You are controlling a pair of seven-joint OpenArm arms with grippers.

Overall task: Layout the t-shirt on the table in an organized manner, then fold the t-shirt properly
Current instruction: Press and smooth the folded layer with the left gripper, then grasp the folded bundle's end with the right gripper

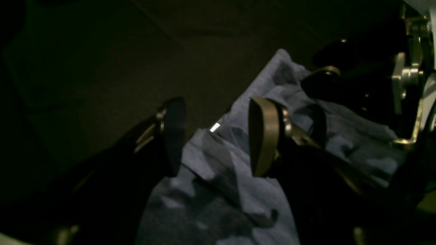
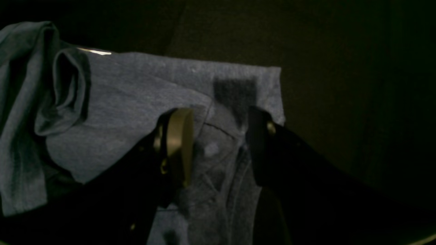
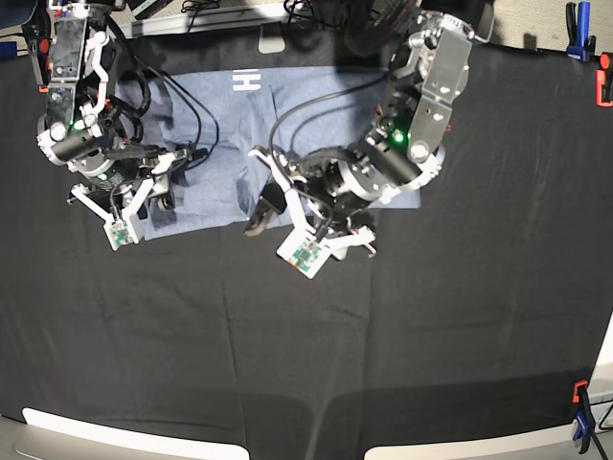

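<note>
The light blue-grey t-shirt (image 3: 225, 144) lies rumpled at the back of the black table (image 3: 383, 335), white lettering (image 3: 247, 82) near its far edge. My left gripper (image 1: 218, 136) is open and straddles the shirt's near edge (image 1: 211, 170): one finger is over bare table, the other over cloth. In the base view the left gripper (image 3: 268, 206) is at the middle of that near edge. My right gripper (image 2: 218, 146) is open well above a corner of the shirt (image 2: 136, 92), with fabric in view between its fingers. In the base view the right gripper (image 3: 165, 195) is at the shirt's near left corner.
Blue (image 3: 582, 19) and orange (image 3: 604, 86) clamps sit at the table's far right edge, another clamp (image 3: 579, 407) at the near right. Cables and equipment (image 3: 230, 14) crowd the far edge. The other arm (image 1: 374, 81) fills the upper right of the left wrist view.
</note>
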